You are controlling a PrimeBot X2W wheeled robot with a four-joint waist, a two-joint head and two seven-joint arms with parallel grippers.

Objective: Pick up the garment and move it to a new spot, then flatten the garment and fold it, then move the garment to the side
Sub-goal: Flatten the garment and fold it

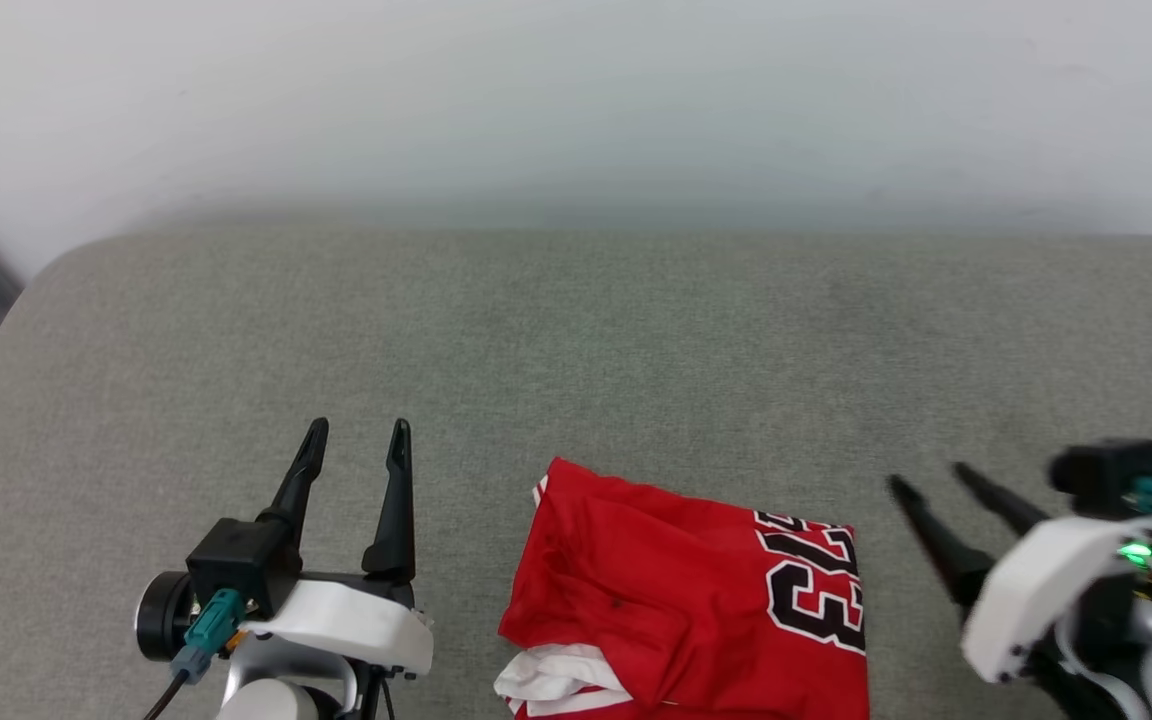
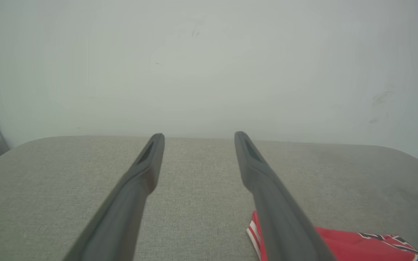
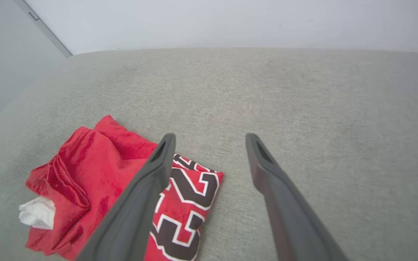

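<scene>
The fingers of the left gripper [image 1: 357, 430] are spread apart and nothing is held. The fingers of the right gripper [image 1: 928, 478] are spread apart too, with nothing held. The folded red shirt [image 1: 676, 600] is laid between them, at the near edge of the gray bench [image 1: 576, 330], touched by neither.

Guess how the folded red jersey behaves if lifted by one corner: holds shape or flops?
Likely floppy: the garment shows soft creases and a white sleeve end spilling out, so the fold would probably open. Probably light, since it lies thin on the grey cushion. A push would likely bunch it on that textured fabric, not slide it.
</scene>
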